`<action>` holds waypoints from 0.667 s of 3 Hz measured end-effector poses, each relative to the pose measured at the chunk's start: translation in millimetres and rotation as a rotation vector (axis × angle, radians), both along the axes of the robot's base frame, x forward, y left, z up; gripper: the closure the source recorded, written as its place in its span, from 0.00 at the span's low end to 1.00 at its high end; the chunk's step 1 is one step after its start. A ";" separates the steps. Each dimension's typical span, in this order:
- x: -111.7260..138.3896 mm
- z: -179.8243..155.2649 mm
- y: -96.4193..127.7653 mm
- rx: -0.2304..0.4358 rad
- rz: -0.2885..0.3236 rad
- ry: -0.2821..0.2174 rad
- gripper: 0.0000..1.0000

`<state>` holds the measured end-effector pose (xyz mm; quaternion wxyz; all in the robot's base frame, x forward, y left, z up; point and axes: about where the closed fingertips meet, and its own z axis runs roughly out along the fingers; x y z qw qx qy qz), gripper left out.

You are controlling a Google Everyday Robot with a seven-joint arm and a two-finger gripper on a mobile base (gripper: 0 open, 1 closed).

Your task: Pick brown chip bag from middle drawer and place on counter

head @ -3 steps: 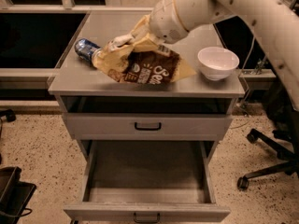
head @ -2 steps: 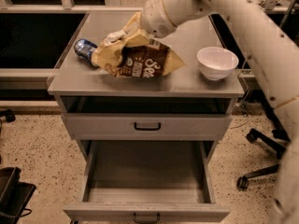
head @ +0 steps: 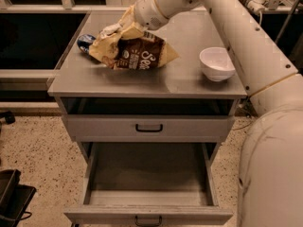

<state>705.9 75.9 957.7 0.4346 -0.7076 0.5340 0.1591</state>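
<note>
Holding the scrunched top of the bag [head: 139, 56], the claw [head: 117, 30] sits low over the back left part of the counter [head: 142, 84]. It is starting to open on the tan foil there, and the foil bunches up around it. The bag hangs sideways from the claw just above the counter, with its brown part and white letters facing up and its far end pointing to the right. It is over the left half of the counter. A blue can [head: 86, 41] lies on its side just behind the bag on the left, and the two seem to touch. A white bowl [head: 217, 63] stands upright on the right side of the counter, apart from the bag. The big white arm [head: 236, 37] comes in from the lower right, passes close by the bowl and reaches across to the bag. Under the counter is a dark gap, and below that an upper drawer [head: 104, 126] is shut. Below it the drawer [head: 149, 171] is pulled far out toward the camera. Its flat grey floor and thin side walls show, and its small black handle [head: 148, 220] is at the very bottom edge. The ground [head: 33, 145] beside the cabinet is speckled. Something black [head: 12, 197] sits at the lower left, but I cannot tell what it is.
</note>
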 end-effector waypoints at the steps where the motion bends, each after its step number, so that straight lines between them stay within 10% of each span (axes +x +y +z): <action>1: 0.0 0.0 0.0 0.000 0.000 0.000 0.58; 2: 0.0 0.0 0.1 0.000 0.000 0.000 0.35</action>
